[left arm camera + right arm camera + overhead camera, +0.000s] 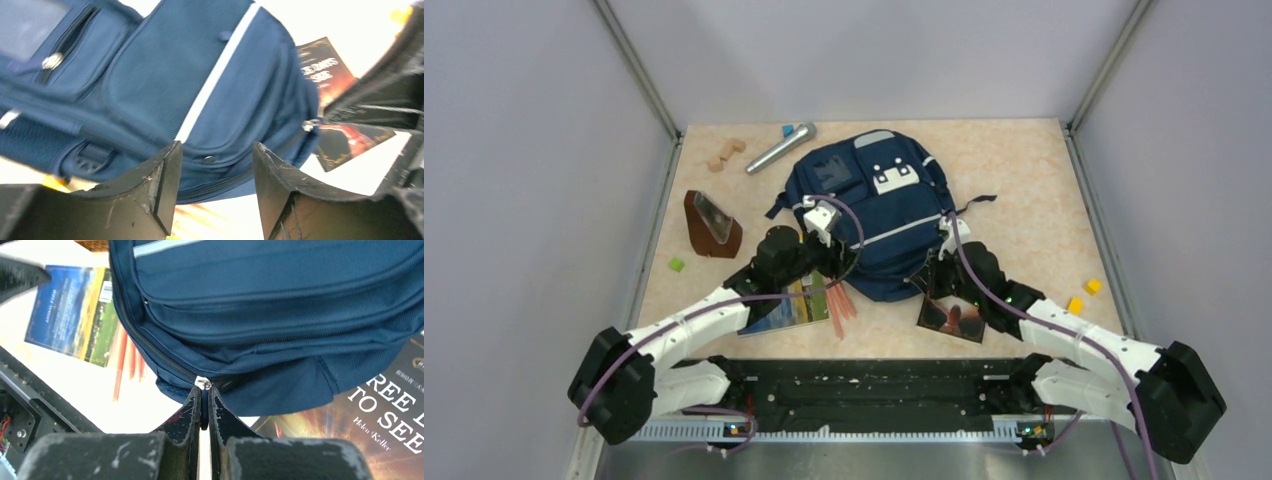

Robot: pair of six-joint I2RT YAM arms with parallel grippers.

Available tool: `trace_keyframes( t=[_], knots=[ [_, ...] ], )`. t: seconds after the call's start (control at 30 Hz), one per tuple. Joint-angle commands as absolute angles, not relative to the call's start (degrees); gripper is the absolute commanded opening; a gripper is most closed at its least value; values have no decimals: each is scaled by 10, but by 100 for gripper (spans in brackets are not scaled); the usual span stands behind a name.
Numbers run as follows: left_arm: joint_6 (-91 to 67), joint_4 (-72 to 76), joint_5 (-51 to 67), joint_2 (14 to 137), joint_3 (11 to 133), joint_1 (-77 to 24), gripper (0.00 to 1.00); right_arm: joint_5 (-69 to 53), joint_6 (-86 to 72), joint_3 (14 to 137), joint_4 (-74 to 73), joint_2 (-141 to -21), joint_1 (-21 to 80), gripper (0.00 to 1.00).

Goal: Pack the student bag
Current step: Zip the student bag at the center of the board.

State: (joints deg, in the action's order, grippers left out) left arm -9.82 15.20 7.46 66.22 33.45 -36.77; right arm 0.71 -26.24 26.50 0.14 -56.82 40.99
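The student bag, navy with light grey stripes and a white patch, lies flat mid-table with its zippered end toward the arms. My right gripper is shut on the dark zipper pull just below the silver slider, at the bag's near edge. My left gripper stands open over the bag's near-left edge, with fabric, table and red pencils showing between its fingers. From above, the left gripper and right gripper flank the bag's near end.
A landscape-cover book and red pencils lie under the left arm. A dark book lies under the right. Further off are a silver microphone, wooden blocks, a brown wedge-shaped holder, and small green and yellow cubes.
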Motion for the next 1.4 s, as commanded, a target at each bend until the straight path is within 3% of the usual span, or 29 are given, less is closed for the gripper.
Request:
trace_keyframes(
  t=[0.0,0.33,0.83,1.0,1.07,1.23,1.37],
  knots=[
    [-14,197,147,643,341,-404,60,3,-235,323,-5,-550,410,0],
    [16,247,235,753,371,-443,61,3,-230,340,-21,-519,411,0],
    [4,304,250,876,420,-466,63,-20,-233,339,-22,-510,411,0],
    [5,309,236,899,428,-471,60,-18,-233,337,-24,-505,411,0],
    [5,312,223,904,429,-472,51,-18,-232,335,-24,-505,411,0],
    [4,306,212,908,434,-475,2,-9,-228,326,-23,-504,411,0],
    [3,300,199,894,423,-475,0,35,-219,315,-33,-510,411,0]
  ],
)
